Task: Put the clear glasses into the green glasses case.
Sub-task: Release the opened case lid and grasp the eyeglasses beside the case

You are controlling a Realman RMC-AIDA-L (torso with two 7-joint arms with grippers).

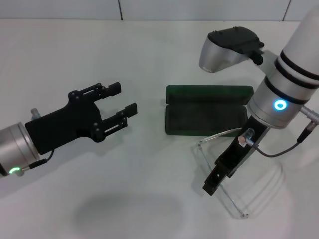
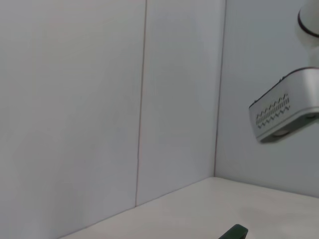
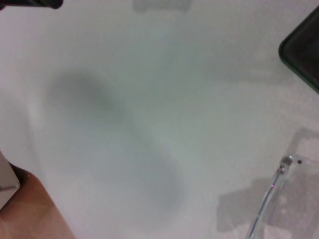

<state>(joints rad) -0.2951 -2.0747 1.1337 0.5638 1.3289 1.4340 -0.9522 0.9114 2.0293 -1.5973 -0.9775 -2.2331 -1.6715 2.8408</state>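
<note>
The green glasses case (image 1: 207, 109) lies open in the middle of the table, lid back, dark lining up; a corner of the case (image 3: 304, 55) and an end of the case (image 2: 234, 231) show in the wrist views. The clear glasses (image 1: 227, 191) are just in front of it, one thin arm reaching toward the case. My right gripper (image 1: 213, 180) comes down between the arms and is shut on the clear lens. A hinge of the glasses (image 3: 286, 162) shows in the right wrist view. My left gripper (image 1: 124, 100) hovers open to the left of the case, holding nothing.
The white table (image 1: 149, 59) runs back to a pale panelled wall (image 2: 99, 99). The right arm's grey wrist housing (image 1: 229, 47) hangs above the case's far edge. A soft shadow (image 1: 124, 214) lies on the table near the front.
</note>
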